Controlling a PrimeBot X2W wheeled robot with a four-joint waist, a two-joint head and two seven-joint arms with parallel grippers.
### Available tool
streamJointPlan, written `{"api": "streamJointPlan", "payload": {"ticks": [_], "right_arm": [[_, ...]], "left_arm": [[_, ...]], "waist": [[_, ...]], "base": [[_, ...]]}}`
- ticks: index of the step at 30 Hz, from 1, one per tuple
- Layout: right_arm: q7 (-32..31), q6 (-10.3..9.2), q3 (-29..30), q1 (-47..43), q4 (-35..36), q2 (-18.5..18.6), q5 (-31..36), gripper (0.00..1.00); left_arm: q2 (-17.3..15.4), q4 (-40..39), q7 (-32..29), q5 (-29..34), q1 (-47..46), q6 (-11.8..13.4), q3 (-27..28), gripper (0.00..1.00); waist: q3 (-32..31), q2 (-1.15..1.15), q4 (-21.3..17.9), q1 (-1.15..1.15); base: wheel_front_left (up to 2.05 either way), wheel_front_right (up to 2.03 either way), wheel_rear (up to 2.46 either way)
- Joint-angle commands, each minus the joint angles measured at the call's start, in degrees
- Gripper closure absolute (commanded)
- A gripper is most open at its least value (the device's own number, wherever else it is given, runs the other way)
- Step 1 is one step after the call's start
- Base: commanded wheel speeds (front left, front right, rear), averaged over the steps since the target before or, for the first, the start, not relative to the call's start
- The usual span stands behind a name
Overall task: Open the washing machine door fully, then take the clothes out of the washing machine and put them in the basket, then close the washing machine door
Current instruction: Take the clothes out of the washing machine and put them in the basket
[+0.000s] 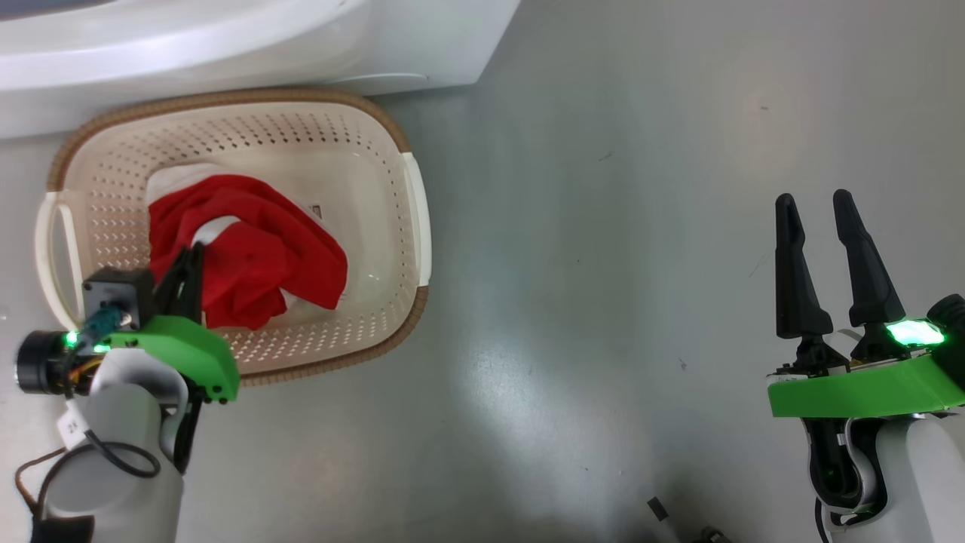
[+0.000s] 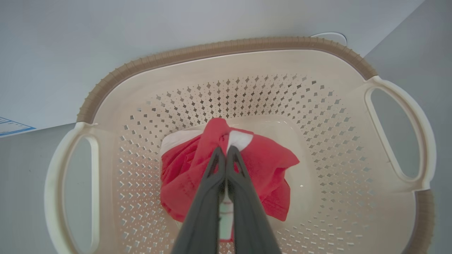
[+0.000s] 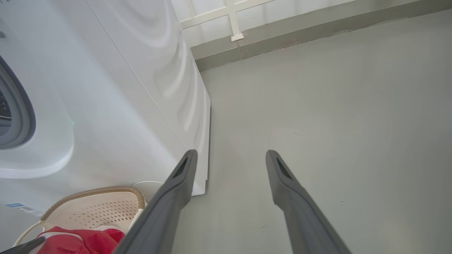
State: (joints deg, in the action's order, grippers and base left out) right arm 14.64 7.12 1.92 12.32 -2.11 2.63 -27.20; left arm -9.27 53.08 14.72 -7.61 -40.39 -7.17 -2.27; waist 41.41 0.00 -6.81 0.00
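Note:
The red and white clothes (image 1: 264, 256) lie bunched in the cream basket (image 1: 226, 98), which stands on the floor against the white washing machine (image 1: 226, 45). My left gripper (image 1: 190, 253) reaches down into the basket. In the left wrist view the left gripper (image 2: 226, 148) is shut, a peak of the clothes (image 2: 268, 162) pinched at its tips inside the basket (image 2: 226, 44). My right gripper (image 1: 814, 197) hangs open over bare floor, far right of the basket. The right gripper (image 3: 229, 152) holds nothing; beside it show the washing machine (image 3: 123, 106), basket (image 3: 95, 192) and clothes (image 3: 81, 241). The washing machine door is out of view.
Grey floor (image 1: 603, 264) stretches between the basket and my right arm. The washer's grey drum opening (image 3: 21, 116) sits at the far left of the right wrist view. A wall base with a white frame (image 3: 233, 21) runs behind. A small dark object (image 1: 660, 509) lies near the bottom edge.

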Motion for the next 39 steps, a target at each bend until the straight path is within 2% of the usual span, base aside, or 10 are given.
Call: {"api": "streamJointPlan", "payload": {"ticks": [1, 3, 4, 11, 20, 39], "right_arm": [[0.4, 0.36, -1.2, -0.3, 1.3, 0.2, -0.5, 0.00], [0.4, 0.36, -1.2, 0.0, 1.3, 0.2, -0.5, 0.00], [0.4, 0.36, -1.2, 0.0, 1.3, 0.2, -0.6, 0.00], [0.4, 0.36, -0.6, -0.3, 0.9, 0.2, -0.9, 0.00], [0.4, 0.36, 0.4, -0.7, -0.6, 0.2, -0.2, 0.00], [0.4, 0.36, 0.5, -7.1, -4.5, 0.2, 5.0, 0.00]], "left_arm": [[-2.3, 0.0, 0.3, 0.4, 0.2, -0.3, 1.4, 0.56], [-2.5, 0.5, 0.3, 0.5, -0.4, -0.3, 1.5, 0.10], [-2.6, 0.5, 0.3, 0.4, -0.6, -0.3, 1.6, 0.00], [-2.5, 0.3, 0.3, 0.2, 0.1, -0.3, 2.9, 0.00], [-0.8, -2.8, 0.3, -0.2, 3.2, -0.3, 6.4, 0.00], [2.3, -21.8, 0.3, 0.4, 17.8, -0.3, 9.8, 0.00]], "waist": [[0.3, 0.00, -0.2, 0.00], [0.2, 0.00, -0.4, 0.00], [0.2, 0.00, -0.4, 0.00], [-1.5, 0.00, -0.3, 0.00], [-6.5, 0.00, 0.8, 0.00], [-23.8, 0.00, 5.3, 0.00]], "base": [[0.00, 0.00, 0.00], [0.00, 0.00, 0.00], [0.00, 0.00, 0.00], [0.00, 0.00, 0.00], [0.00, 0.00, 0.00], [0.00, 0.00, 0.00]]}}
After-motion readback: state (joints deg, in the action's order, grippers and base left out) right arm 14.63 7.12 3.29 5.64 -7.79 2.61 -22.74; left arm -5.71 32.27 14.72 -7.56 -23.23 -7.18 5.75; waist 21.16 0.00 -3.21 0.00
